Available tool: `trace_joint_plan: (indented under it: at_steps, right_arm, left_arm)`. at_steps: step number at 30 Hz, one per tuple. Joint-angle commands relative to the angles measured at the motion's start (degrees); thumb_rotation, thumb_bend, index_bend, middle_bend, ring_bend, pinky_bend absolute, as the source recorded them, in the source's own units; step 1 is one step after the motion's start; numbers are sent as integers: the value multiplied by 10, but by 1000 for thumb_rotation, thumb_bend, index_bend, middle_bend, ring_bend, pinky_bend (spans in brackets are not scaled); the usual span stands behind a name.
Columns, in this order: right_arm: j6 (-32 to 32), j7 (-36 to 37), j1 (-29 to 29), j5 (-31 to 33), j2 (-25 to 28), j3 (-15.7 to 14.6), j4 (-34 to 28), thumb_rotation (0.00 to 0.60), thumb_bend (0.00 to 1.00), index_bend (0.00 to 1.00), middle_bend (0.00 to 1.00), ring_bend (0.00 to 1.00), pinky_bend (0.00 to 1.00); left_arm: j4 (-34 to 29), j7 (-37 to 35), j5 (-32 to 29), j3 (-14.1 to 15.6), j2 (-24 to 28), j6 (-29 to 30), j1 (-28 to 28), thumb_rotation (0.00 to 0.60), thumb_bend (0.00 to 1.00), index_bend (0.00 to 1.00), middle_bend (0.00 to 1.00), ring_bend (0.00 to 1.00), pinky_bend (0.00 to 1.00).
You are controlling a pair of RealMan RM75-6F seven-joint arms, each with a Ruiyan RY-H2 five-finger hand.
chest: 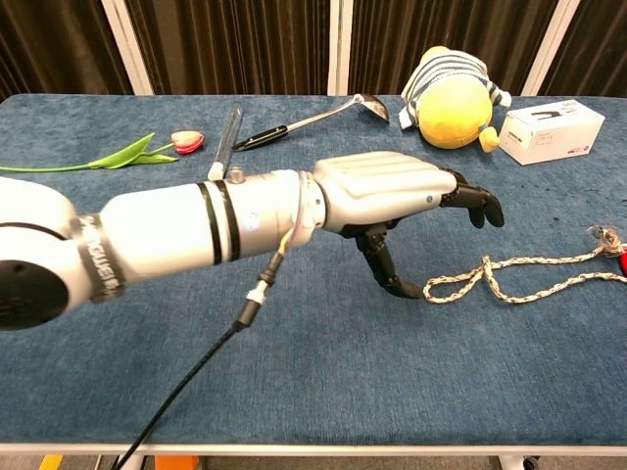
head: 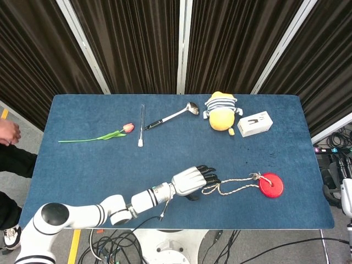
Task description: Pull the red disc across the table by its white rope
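Note:
The red disc [head: 270, 185] lies flat near the table's front right; in the chest view only a red sliver [chest: 623, 262] shows at the right edge. Its white rope [head: 231, 186] runs left from the disc and ends in a loop [chest: 460, 281]. My left hand [head: 195, 180] hovers at that loop end with its fingers [chest: 472, 203] stretched out above the rope. The thumb tip [chest: 407, 289] is a little above the cloth right beside the loop. It holds nothing. Part of my right hand [head: 346, 199] shows off the table's right edge, its fingers unclear.
Along the back stand a yellow plush toy [head: 221, 116], a white box [head: 254, 123], a spoon [head: 173, 116], a clear tube [head: 142, 124] and a tulip [head: 104, 135]. A cable [chest: 211, 352] dangles from my left forearm. A person's hand [head: 8, 132] shows at the far left.

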Motion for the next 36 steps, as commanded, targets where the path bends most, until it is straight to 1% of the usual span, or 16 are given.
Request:
trace_joint_plan:
  at_steps: [1,5,12,19,26,30,36]
  right_arm:
    - [0,2,-1,1,0,0,2,600,261,0,0,0,0]
    - [-5,8,-2,6,-2,0,9,600,261,0,0,0,0]
    - [-11,15,-2,9,-4,0,18,600,261,0,0,0,0]
    - [-15,26,-5,15,-5,2,27,600,262,0,0,0,0]
    - [-17,35,-5,18,-8,3,37,600,266,0,0,0,0]
    - [-17,36,-6,18,-9,4,39,600,267,0,0,0,0]
    - [-18,38,-6,19,-9,5,40,600,266,0,0,0,0]
  left_arm:
    - [30,-21,1,7,-21,7,-17,600,209,182,191,102,193]
    - [54,-43,2,12,-39,17,-32,600,209,183,191,102,193]
    - [81,-60,4,24,-67,24,-53,600,210,182,191,102,192]
    - [126,-53,1,33,-87,23,-67,600,210,182,191,102,191]
    - [141,-56,2,49,-94,26,-72,600,211,183,205,102,191]
    - [152,-53,2,56,-100,30,-73,600,210,183,236,102,191]
    - [160,-51,-3,64,-99,33,-70,600,210,186,330,102,191]
